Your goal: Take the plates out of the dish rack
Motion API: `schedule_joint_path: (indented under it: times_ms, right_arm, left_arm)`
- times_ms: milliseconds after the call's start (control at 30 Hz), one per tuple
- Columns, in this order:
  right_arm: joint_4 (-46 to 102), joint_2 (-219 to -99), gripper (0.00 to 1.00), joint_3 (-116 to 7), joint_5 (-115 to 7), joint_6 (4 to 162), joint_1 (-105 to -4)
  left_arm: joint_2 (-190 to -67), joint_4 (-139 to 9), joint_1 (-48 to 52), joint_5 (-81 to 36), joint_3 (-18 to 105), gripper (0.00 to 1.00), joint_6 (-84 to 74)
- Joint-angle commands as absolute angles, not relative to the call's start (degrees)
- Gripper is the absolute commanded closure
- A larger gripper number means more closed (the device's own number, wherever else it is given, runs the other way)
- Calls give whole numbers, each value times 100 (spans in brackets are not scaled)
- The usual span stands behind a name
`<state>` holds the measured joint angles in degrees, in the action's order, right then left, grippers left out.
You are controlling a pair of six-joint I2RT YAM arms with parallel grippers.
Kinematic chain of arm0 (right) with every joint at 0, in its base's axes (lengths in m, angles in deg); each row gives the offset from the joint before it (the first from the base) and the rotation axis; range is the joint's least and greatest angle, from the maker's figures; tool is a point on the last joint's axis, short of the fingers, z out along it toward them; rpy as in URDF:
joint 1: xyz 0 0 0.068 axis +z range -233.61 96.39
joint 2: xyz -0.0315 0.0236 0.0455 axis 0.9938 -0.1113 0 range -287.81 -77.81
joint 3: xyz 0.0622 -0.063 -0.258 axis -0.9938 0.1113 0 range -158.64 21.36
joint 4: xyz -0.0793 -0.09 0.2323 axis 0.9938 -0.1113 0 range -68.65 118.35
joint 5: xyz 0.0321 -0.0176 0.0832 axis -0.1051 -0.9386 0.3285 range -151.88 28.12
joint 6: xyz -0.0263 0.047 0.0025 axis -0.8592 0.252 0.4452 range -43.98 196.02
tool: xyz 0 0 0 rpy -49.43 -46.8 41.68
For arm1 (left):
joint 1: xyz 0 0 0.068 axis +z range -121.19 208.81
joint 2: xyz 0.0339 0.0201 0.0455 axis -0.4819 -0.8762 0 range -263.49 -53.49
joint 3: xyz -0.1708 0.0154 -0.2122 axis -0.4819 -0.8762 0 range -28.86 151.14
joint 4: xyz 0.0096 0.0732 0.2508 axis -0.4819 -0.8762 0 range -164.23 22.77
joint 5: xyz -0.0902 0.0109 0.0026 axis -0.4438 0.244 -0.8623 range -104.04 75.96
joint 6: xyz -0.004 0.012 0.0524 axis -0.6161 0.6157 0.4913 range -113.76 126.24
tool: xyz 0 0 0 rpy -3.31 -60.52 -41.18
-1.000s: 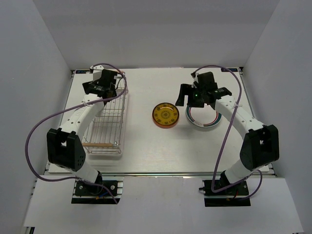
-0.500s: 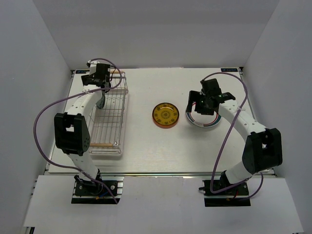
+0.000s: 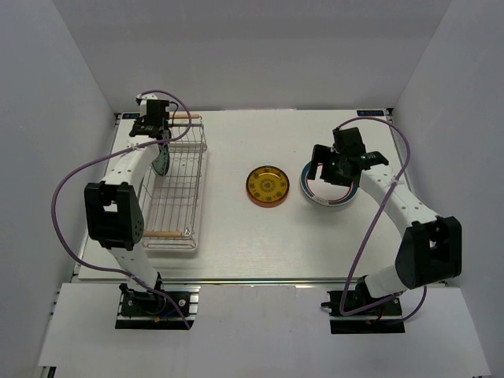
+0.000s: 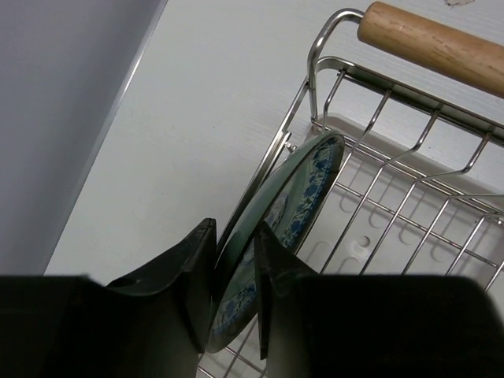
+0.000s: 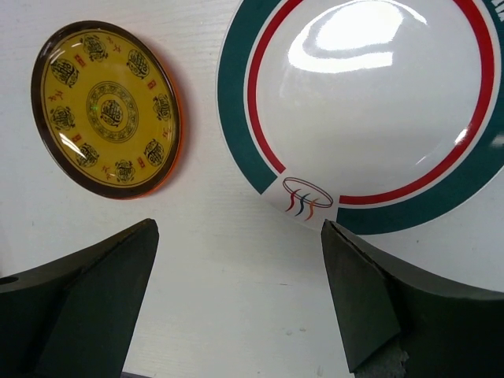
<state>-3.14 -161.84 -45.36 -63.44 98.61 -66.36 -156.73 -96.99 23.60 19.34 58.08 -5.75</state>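
The left hand (image 4: pixel 234 272) is pinched on the rim of a blue-patterned plate (image 4: pixel 305 193) standing on edge along the far left wall of the dish rack (image 3: pixel 197 197). The way out looks to be straight up. The right hand (image 5: pixel 236 236) hangs wide open over a green-and-red-rimmed plate (image 5: pixel 370 118) on the counter (image 5: pixel 213 260).

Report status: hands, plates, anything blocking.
Left hand shut on teal plate, on edge in rack. Right hand open near white plate; yellow plate beside it. No obstruction seen.
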Motion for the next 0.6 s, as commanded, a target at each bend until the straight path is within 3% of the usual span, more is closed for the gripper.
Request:
schedule_joint_path:
  times_ms: [0,67,333,567]
  right_arm:
    - [-119,-15780,11,-4439,-6390,9975,-6682]
    - [-127,-15657,11,-4447,-6390,9993,-6717]
    - [-93,-15402,11,-4404,-6372,10098,-6735]
    - [66,-15164,11,-4307,-6372,10186,-6744]
  left_arm:
    - [-15377,-9535,2424,1716,5772,67,-563]
    - [-15386,-9631,2424,1733,5815,70,-580]
    - [-15071,-9702,2424,1987,5886,100,-457]
    - [-14394,-9413,2424,2007,5667,100,289]
